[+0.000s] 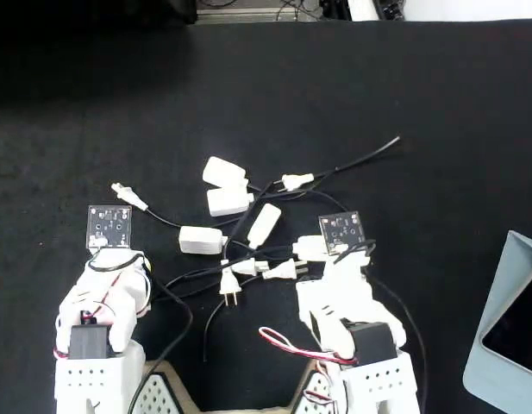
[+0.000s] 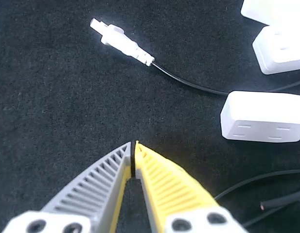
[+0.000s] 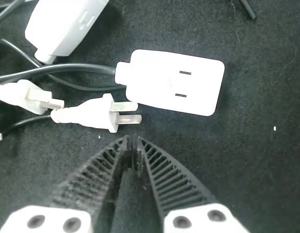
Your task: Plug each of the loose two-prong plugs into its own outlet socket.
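Nothing looks plugged in yet: plugs (image 1: 229, 289) and sockets (image 1: 224, 172) lie loose among black cords (image 1: 352, 159) mid-table. Left gripper (image 2: 134, 148) is closed and empty, facing a lone plug (image 2: 121, 41). Right gripper (image 3: 132, 141) is closed and empty, with a second plug (image 3: 91, 116) just beside a socket (image 3: 171, 87). Black cloth table (image 1: 378, 78), grey tablet case (image 1: 507, 328) at the right edge.

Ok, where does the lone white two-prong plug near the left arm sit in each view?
High view: the white two-prong plug lies up-right of the left arm's square marker card.
Left wrist view: the plug lies ahead of the shut left pincer.
Right wrist view: aimed at other plugs.
Shared landmark, high and left wrist: the white rectangular socket block.
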`<action>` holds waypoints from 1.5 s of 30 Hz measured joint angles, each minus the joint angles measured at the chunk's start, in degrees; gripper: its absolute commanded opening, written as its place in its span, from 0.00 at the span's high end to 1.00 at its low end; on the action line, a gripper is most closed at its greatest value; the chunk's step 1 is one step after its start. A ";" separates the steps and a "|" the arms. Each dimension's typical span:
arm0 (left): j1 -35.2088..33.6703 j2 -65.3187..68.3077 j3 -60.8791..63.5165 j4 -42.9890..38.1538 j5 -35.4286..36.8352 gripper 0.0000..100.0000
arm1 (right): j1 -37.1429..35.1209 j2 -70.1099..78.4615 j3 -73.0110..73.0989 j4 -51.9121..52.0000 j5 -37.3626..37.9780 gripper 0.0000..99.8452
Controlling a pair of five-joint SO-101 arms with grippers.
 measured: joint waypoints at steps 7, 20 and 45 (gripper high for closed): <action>0.00 0.00 0.00 0.00 0.00 0.97 | 0.00 0.00 0.00 0.00 0.00 0.99; 1.93 0.00 0.00 1.76 0.00 0.97 | 0.00 0.00 0.00 0.00 0.00 0.99; -13.80 -0.09 0.00 -1.32 0.00 0.97 | 10.20 0.00 -11.16 -5.10 32.88 0.99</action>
